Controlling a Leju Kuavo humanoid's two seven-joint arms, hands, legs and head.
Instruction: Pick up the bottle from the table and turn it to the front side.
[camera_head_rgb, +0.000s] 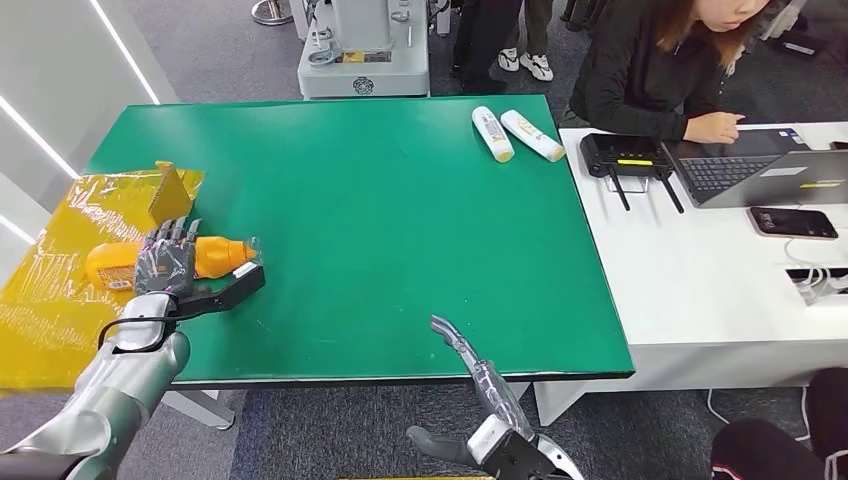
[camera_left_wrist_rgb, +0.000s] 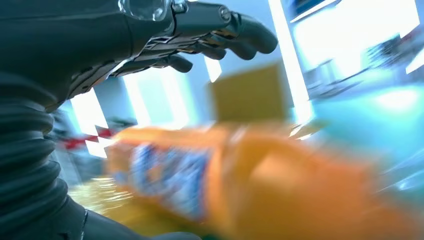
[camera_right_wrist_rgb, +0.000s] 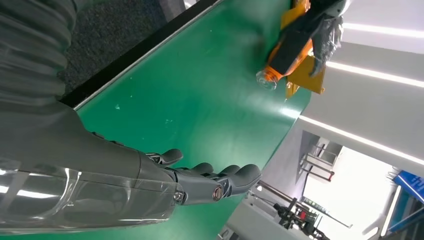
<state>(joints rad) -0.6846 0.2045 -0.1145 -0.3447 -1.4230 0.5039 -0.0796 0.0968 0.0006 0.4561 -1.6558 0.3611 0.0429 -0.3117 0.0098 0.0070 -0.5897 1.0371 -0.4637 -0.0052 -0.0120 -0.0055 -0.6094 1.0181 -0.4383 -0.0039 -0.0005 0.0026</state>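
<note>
Under left hand (camera_head_rgb: 166, 262): orange bottle (camera_head_rgb: 215, 256)

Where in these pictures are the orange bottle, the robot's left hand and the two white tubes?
orange bottle (camera_head_rgb: 215, 256): head view, on its orange shoulder near the cap.
left hand (camera_head_rgb: 165, 262): head view, on the back of the hand over the bottle.
white tubes (camera_head_rgb: 492, 133): head view, on the middle of the left tube.

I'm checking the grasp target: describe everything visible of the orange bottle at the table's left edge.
The orange bottle lies on its side on the green table, partly over crinkled yellow plastic film. It looks like glossy plastic, with a blue-patterned label and a clear wrap over the neck end, which points toward the table's middle. The left hand reaches over its middle, fingers spread above it; contact cannot be told.
</note>
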